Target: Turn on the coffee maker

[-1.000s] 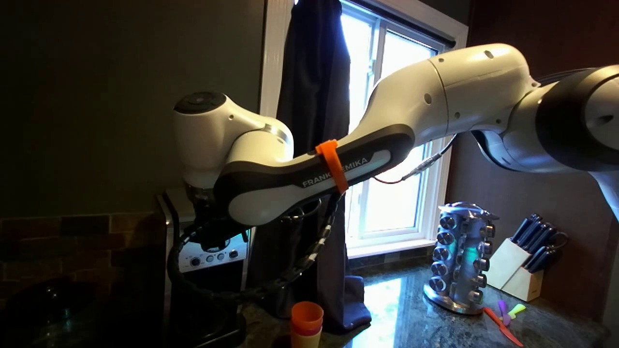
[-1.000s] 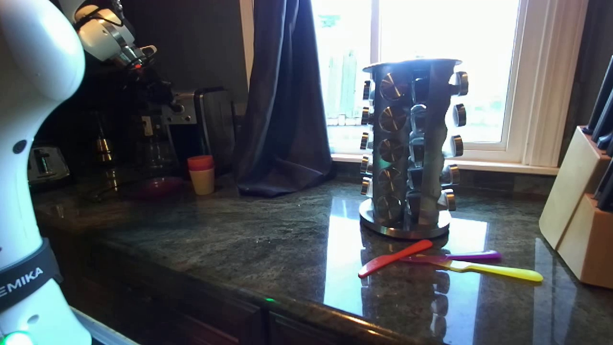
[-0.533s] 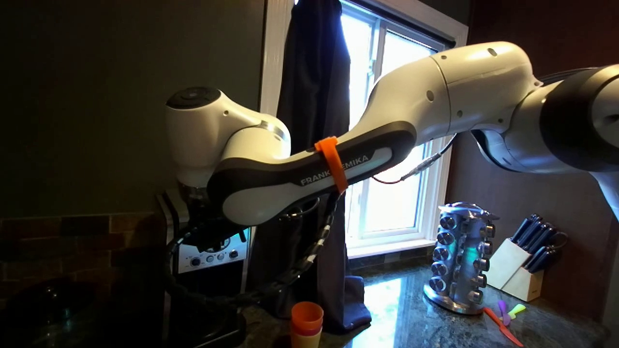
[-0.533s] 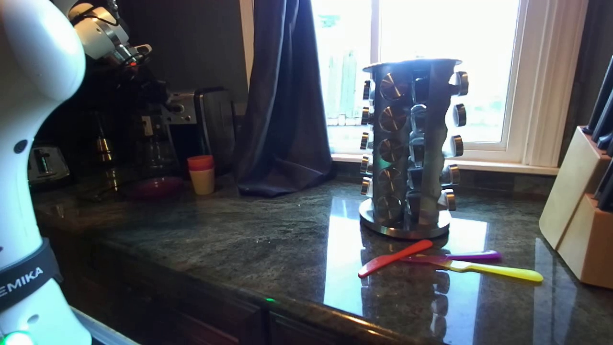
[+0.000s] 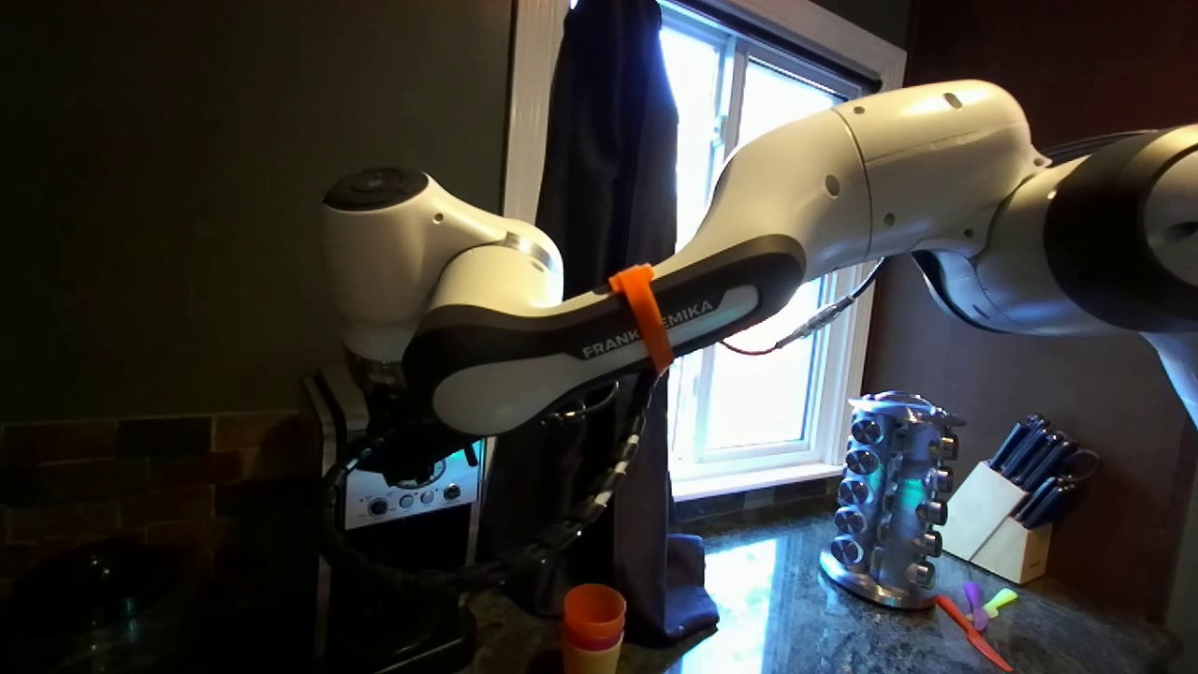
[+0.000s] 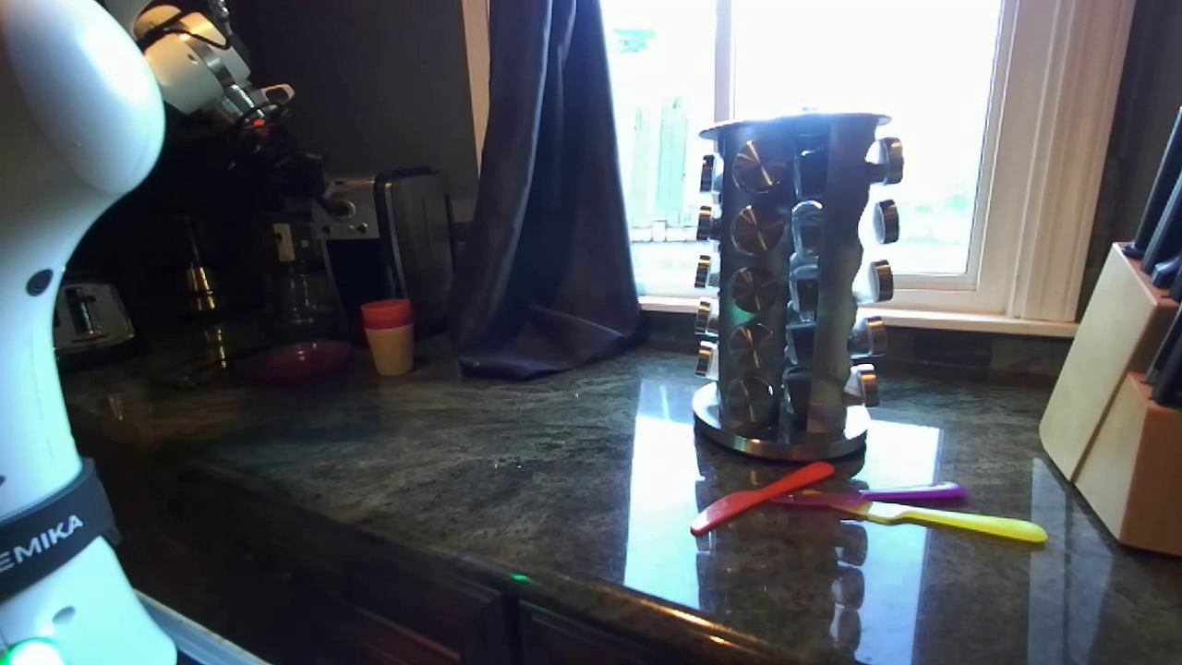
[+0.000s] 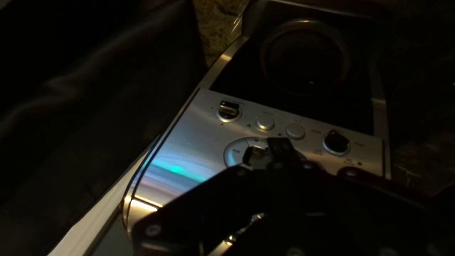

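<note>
Wrist view: gripper point(image 7: 281, 151) is pointing at the coffee maker point(image 7: 202, 138), fingertips sitting together at the center dial point(image 7: 234, 152); can't tell if touching. In both exterior views, coffee maker is standing left of the curtain point(image 6: 554, 212), stacked cups point(image 6: 390, 349) standing just beside it. Spice rack point(image 6: 838, 277) is standing right of curtain, knife block point(image 6: 1090, 397) farther right, 3 knives point(image 6: 886, 513) lying near the rack.
</note>
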`<act>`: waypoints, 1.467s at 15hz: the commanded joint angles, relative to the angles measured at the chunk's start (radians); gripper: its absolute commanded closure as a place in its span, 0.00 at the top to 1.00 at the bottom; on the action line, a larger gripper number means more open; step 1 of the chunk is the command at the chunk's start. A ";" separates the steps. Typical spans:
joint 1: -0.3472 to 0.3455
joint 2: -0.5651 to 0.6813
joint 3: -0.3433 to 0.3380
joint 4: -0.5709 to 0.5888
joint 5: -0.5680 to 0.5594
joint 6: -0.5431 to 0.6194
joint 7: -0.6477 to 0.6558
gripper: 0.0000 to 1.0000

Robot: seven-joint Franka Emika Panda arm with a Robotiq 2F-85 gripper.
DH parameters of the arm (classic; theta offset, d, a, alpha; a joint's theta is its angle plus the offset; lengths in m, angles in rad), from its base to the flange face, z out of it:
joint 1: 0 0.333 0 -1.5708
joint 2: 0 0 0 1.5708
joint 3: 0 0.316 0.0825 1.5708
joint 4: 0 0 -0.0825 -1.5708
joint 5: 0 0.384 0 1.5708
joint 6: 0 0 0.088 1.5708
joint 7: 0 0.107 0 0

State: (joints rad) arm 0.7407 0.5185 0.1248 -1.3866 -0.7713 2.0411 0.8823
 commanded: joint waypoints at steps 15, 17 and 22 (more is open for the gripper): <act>-0.001 -0.007 -0.042 -0.055 -0.198 0.106 0.123 0.00; -0.011 0.003 -0.031 -0.047 -0.222 0.116 0.131 0.00; -0.023 -0.012 -0.003 -0.065 -0.194 0.095 0.112 0.00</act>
State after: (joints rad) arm 0.7419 0.5064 0.1128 -1.4403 -0.9461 2.0931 0.9853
